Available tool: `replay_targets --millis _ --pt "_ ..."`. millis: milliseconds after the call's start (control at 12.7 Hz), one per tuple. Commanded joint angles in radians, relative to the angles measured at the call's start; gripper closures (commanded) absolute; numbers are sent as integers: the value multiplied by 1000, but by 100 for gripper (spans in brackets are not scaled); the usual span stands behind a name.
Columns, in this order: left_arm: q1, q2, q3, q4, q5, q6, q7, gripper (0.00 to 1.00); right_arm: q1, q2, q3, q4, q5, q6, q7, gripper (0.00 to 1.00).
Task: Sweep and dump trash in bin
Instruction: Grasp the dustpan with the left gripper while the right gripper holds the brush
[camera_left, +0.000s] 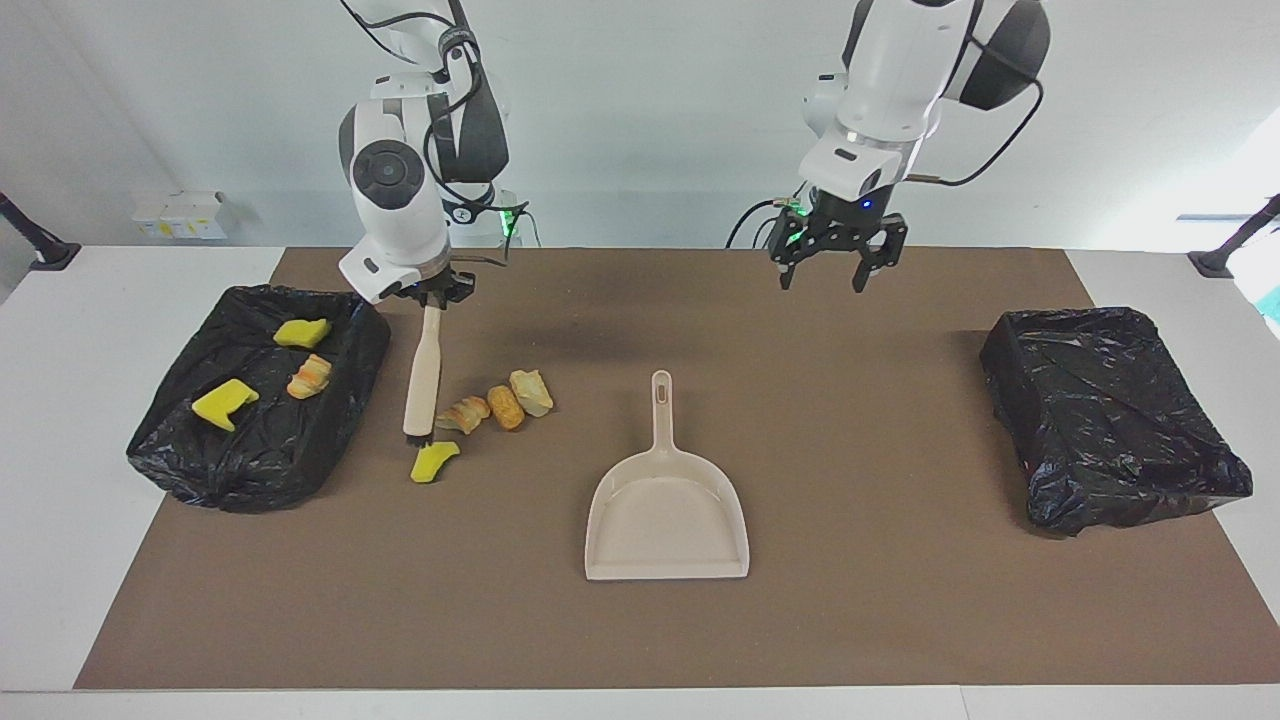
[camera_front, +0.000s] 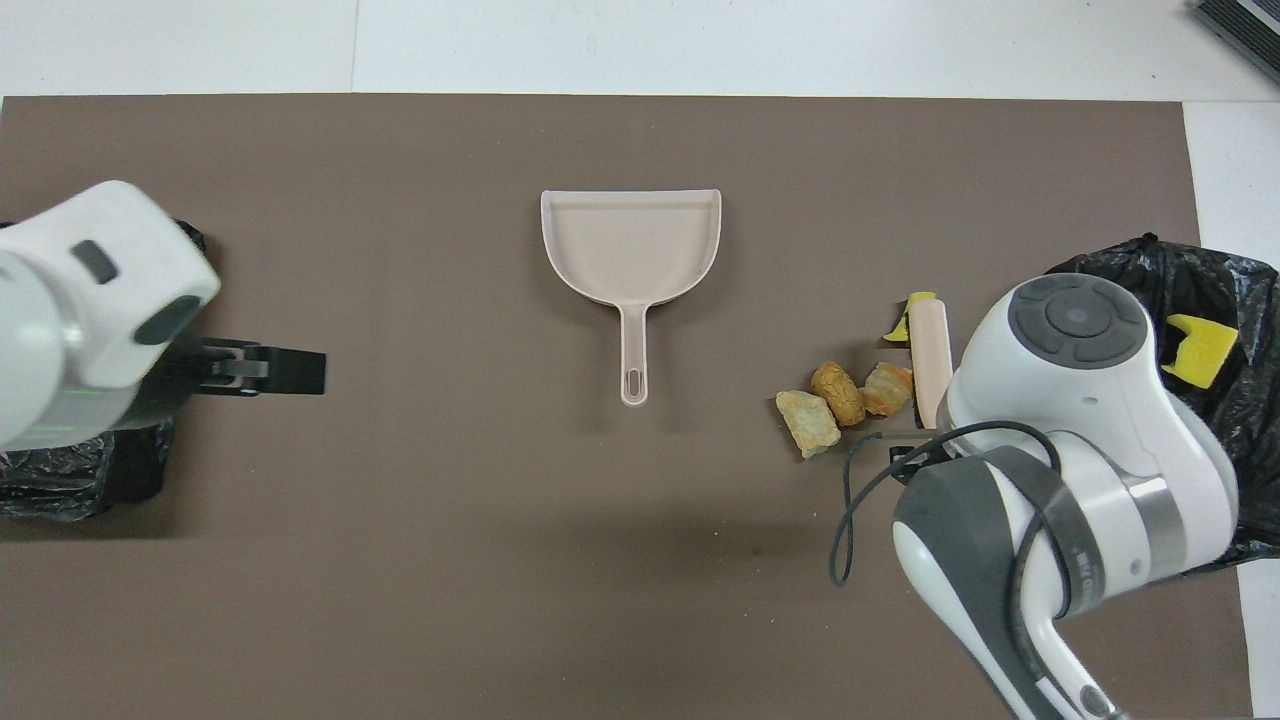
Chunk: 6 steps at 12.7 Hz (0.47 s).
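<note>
Right tool (camera_left: 432, 297) clamped on brush (camera_left: 423, 372)

A brown mat (camera_left: 900, 620) covers most of the white table (camera_left: 60, 560), leaving bare white strips along the table's edges. On the white ledge at the wall near the right arm's end stands a small pale box (camera_left: 180, 213). Black clamp stands (camera_left: 35, 245) sit at both robot-side corners of the table.
</note>
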Motion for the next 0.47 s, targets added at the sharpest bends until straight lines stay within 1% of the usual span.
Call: replay_targets --millis 0,157,236,393 --pt "-72 96 16 14 -14 83 -85 0 -51 -5 9 -52 -12 100 -91 100" --pt "-112 223 16 24 -16 195 -141 0 -76 12 10 -75 -10 175 -133 100" --pt "-135 260 16 30 -16 241 -161 0 -91 35 9 -76 -10 203 -145 100" --pt "-149 317 16 30 -16 332 -197 0 -138 64 10 -77 -12 269 -215 100"
